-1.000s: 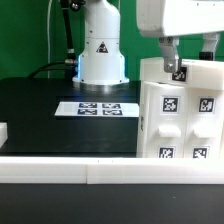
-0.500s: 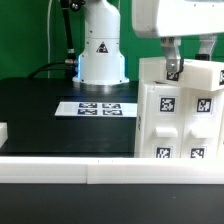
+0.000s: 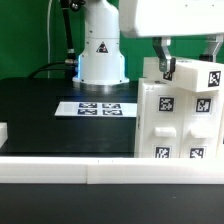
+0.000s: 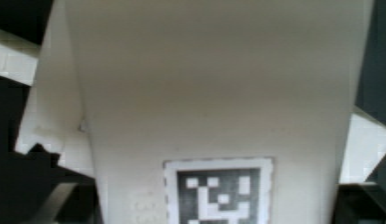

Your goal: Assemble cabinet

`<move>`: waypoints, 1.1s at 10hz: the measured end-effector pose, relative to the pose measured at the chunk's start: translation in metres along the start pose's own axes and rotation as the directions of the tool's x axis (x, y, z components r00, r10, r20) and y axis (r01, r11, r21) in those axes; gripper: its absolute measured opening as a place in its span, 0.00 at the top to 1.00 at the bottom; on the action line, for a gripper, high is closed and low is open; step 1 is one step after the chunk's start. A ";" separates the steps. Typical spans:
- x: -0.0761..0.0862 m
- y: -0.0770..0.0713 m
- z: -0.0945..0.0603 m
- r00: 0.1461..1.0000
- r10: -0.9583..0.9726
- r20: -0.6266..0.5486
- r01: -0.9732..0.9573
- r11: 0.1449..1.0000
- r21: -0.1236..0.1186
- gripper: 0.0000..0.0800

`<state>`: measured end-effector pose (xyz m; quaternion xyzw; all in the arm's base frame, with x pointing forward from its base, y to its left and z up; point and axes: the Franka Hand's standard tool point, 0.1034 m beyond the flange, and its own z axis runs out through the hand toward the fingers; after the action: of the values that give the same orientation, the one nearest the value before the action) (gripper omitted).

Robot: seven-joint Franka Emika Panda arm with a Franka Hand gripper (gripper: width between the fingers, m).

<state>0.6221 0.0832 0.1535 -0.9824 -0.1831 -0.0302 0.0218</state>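
Note:
The cabinet [image 3: 180,120], a large white box with black-and-white tags on raised panels, stands at the exterior view's right on the black table. My gripper [image 3: 190,60] is at its top edge, with one finger [image 3: 166,66] on the left side and the other near the frame's right edge. The jaws look closed on the cabinet's top part. In the wrist view a white tagged panel of the cabinet [image 4: 199,100] fills the space between the fingers of the gripper [image 4: 211,188].
The marker board [image 3: 98,108] lies flat mid-table in front of the white robot base [image 3: 100,50]. A white rail [image 3: 100,172] runs along the front edge. A small white block [image 3: 3,130] shows at the left edge.
The gripper has stayed at the cabinet's top. The cabinet's top has shifted slightly, and a tag on its upper right now shows.

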 end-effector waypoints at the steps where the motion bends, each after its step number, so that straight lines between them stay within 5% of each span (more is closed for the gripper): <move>1: 0.000 0.000 0.000 0.991 0.131 0.000 -0.131 0.991 0.001 0.30; 5: 0.000 0.001 0.000 0.869 0.495 -0.016 -0.495 0.869 0.003 0.30; 11: 0.000 0.004 0.000 0.409 0.912 -0.027 -0.912 0.410 0.023 0.30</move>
<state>0.6234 0.0798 0.1538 -0.9235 0.3802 -0.0303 0.0404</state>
